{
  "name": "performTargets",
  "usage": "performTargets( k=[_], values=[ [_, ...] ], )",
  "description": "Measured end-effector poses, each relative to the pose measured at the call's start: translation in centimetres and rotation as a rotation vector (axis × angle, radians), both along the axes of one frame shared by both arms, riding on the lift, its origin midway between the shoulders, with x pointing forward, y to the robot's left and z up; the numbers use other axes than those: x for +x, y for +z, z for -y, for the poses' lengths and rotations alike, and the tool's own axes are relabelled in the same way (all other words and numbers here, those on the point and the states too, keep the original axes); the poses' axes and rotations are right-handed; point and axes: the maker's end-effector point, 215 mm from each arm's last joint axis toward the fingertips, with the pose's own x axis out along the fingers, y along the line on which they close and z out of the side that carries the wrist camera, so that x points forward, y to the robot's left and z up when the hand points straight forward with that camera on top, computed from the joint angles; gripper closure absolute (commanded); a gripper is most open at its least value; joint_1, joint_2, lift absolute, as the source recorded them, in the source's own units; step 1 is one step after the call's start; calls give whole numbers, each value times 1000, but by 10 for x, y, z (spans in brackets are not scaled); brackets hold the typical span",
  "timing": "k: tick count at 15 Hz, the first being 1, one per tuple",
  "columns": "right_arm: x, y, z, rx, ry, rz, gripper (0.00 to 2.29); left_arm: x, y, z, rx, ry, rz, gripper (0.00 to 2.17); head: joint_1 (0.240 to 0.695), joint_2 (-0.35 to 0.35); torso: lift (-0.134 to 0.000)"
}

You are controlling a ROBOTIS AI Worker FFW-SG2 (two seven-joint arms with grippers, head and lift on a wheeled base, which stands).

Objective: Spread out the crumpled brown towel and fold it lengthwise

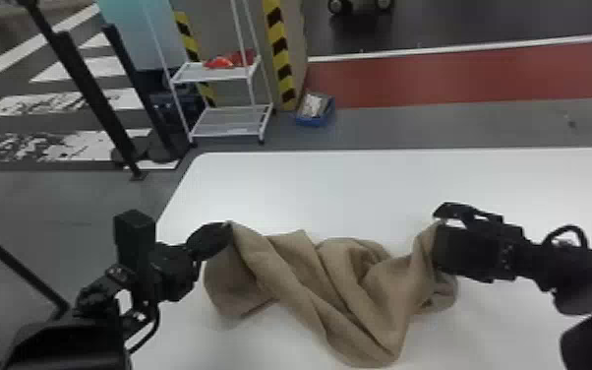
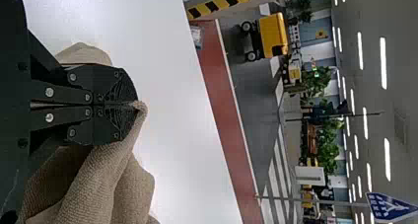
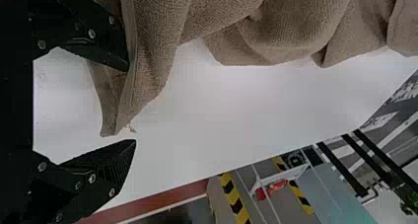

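Past the white counter (image 1: 359, 187) stands a white wheeled rack (image 1: 214, 72), with a blue bin (image 1: 328, 114) on the floor near it. You have the brown towel (image 1: 290, 275) bunched and twisted on the counter, strung between your two arms, so the step in hand looks like the spreading, with the lengthwise fold still to do. Your left gripper (image 2: 137, 104) is clamped on a raised corner of the cloth. Your right gripper (image 3: 131, 104) stands open, a loose corner hanging between its fingers. Next, you probably need to close the right one on that corner, check that it has a single layer, then draw the corners apart and lay the cloth down flat. Mind the counter's left edge, which runs close by your left arm; a long pull that way could take cloth over the side. You have more room toward the far edge and out to the right, where white surface stretches on. The folds sagging toward you could stay doubled under if you pull only sideways.
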Motion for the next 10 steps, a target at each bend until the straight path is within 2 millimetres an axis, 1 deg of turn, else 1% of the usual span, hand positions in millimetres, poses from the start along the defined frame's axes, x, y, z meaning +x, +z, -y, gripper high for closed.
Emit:
performTargets(
  k=[1, 2, 3, 4, 5, 6, 7, 8, 10],
  values=[
    [-4, -2, -2, 2, 17, -36, 1517, 0, 0, -1, 1, 2, 0, 2007, 695, 270, -123],
    [-6, -2, -2, 10, 24, -60, 1855, 0, 1, -2, 3, 3, 1, 2007, 695, 274, -123],
    [-6, -1, 0, 25, 21, -70, 2128, 0, 1, -3, 4, 3, 2, 2003, 695, 274, -123],
    [-3, 4, 5, 49, 9, -70, 2192, 0, 2, -4, 6, 4, 5, 2007, 695, 271, -123],
    [0, 10, 11, 72, -7, -63, 2192, 1, 3, -5, 8, 4, 9, 2007, 695, 266, -123],
    [6, 21, 21, 108, -32, -43, 2253, 2, 4, -5, 10, 4, 13, 2003, 695, 257, -123],
    [13, 35, 30, 142, -52, -16, 2253, 2, 5, -6, 11, 6, 16, 2007, 695, 249, -123],
    [22, 54, 39, 180, -75, 30, 2253, 3, 6, -7, 12, 11, 19, 2007, 695, 232, -123],
    [34, 97, 50, 238, -107, 129, 2253, 4, 7, -10, 14, 23, 23, 2007, 695, 223, -123]
  ],
)
